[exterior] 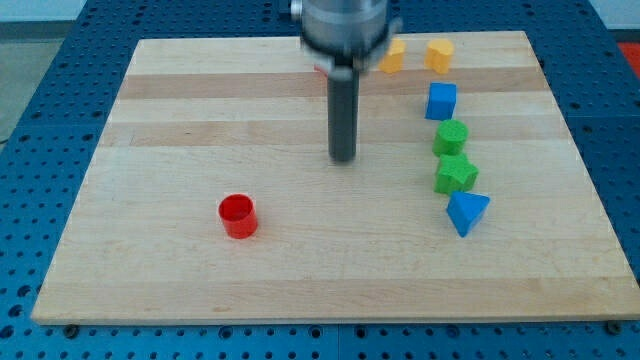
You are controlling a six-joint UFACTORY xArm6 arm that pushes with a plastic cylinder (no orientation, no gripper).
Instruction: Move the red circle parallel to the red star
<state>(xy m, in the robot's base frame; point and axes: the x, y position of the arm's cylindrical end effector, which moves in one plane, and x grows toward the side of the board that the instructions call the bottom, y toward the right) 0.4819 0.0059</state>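
Nearest the view's bottom, in the lower left of the frame, the red circle (238,216) stands alone on the wooden board (150,270), nothing touching it; above it and to the view's right, near the middle of the frame, my tip (343,158) rests on the board, well apart from the circle; there is no pincer here to be released or clenched — only the bare rod, holding nothing. Down the right side runs a loose column of blocks: a blue triangular block (466,212) lowest, then a green block (456,174) of uneven outline, a second green block (450,137) just above it, a blue cube-like block (441,101), and at the top edge two yellow blocks (438,54) (393,56); their shapes are hard to make out. The red star is all but hidden: a sliver of red (319,70) shows at the rod's left edge near the top of the frame, and I take that to be it, though I cannot be sure. By my judgement the push has not begun — the approach is the step in hand; the next move calls for bringing the tip round to the side of the circle away from its goal, then pushing it until it sits level with the star.
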